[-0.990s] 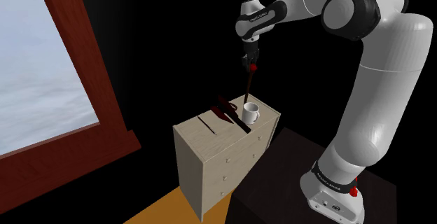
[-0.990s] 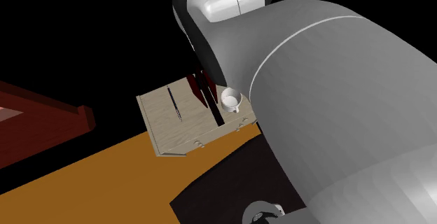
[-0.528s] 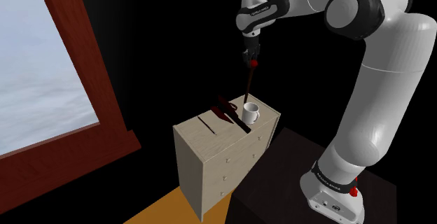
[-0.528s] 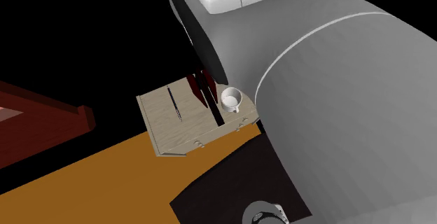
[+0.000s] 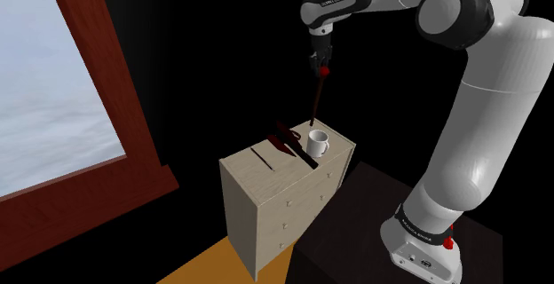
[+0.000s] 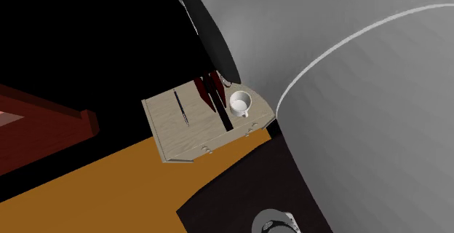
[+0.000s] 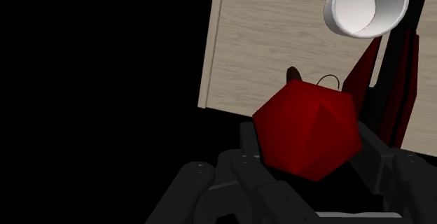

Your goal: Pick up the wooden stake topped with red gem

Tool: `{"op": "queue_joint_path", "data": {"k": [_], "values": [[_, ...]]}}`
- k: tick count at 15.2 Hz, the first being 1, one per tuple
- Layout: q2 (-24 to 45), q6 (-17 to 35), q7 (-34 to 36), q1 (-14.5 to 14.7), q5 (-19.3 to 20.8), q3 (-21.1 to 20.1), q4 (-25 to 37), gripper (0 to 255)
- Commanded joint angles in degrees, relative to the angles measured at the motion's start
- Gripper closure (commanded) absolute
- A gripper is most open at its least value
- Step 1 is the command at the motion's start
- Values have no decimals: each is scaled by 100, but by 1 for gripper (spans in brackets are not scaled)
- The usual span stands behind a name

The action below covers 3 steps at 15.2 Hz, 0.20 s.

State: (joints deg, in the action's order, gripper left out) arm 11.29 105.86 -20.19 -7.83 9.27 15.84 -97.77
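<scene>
Black area surrounds the scene, and one strip of orange floor (image 6: 109, 188) runs below it. From my console I count one window (image 5: 106, 87), with a red-brown wooden frame and a pale pane, at the shoulder view's left. One white arm (image 5: 497, 87) rises from one dark stand (image 5: 355, 216) and arches over to the upper middle.

One light wooden dresser (image 5: 266, 204) stands just beside the stand. Its drawers are shut and have small knobs; I cannot count them with confidence. On its top I see one thin dark stick (image 6: 180, 108) lying flat and apart from the rest. There is also a bundle of dark red and black pieces (image 6: 209, 92) whose number I cannot tell. One white cup (image 5: 319, 143) stands upright next to that bundle, near the corner closest to the stand. Its inside shows plain white in the wrist view.

The gripper (image 5: 321, 66) hangs high above the dresser and points down. It is clamped on the single wooden stake (image 5: 315, 105), just at its one faceted red gem (image 7: 308, 128), with a black finger (image 7: 384, 163) pressed to each side. The stake hangs nearly upright from the gem. Its lower tip is near the cup, and I cannot tell whether it clears the dresser top.
</scene>
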Motion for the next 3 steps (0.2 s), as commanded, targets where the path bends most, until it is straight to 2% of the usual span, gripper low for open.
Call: {"op": "queue_joint_path", "data": {"k": [1,3], "values": [[-10,-152,-21,3,-4,-1,140,255],[-12,-163,-22,3,-4,-1,150,255]]}}
